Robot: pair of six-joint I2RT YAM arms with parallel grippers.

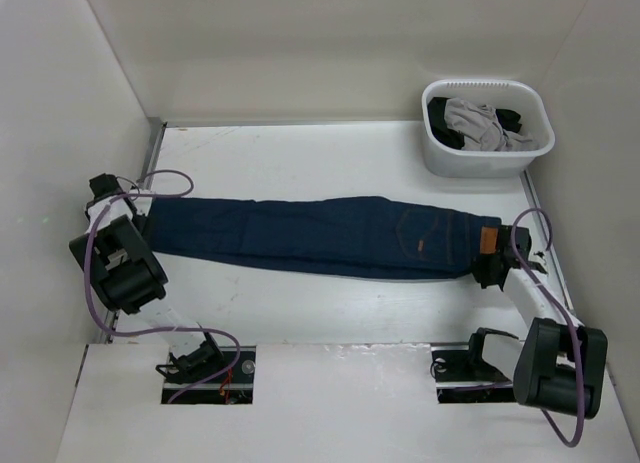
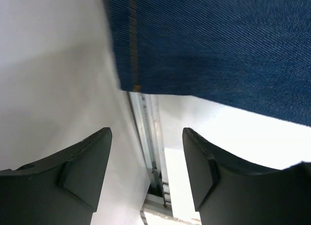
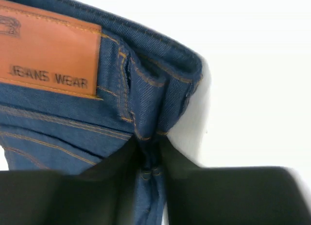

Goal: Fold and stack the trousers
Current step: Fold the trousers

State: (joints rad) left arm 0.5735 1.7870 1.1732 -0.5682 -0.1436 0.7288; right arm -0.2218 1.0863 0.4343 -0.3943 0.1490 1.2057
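Observation:
The trousers (image 1: 310,235) are dark navy jeans lying flat across the table, legs to the left, waistband with a tan patch (image 1: 488,242) to the right. My right gripper (image 1: 492,268) is shut on the waistband corner; in the right wrist view the denim (image 3: 146,118) is pinched between the fingers (image 3: 150,162), beside the tan patch (image 3: 48,50). My left gripper (image 1: 108,195) is open and empty at the leg ends; in the left wrist view its jaws (image 2: 147,162) stand apart just short of the leg hem (image 2: 204,45).
A white basket (image 1: 487,155) at the back right holds a light grey garment (image 1: 475,123) and a black garment (image 1: 444,121). White walls enclose the table on the left, back and right. A metal rail (image 2: 148,137) runs along the left table edge.

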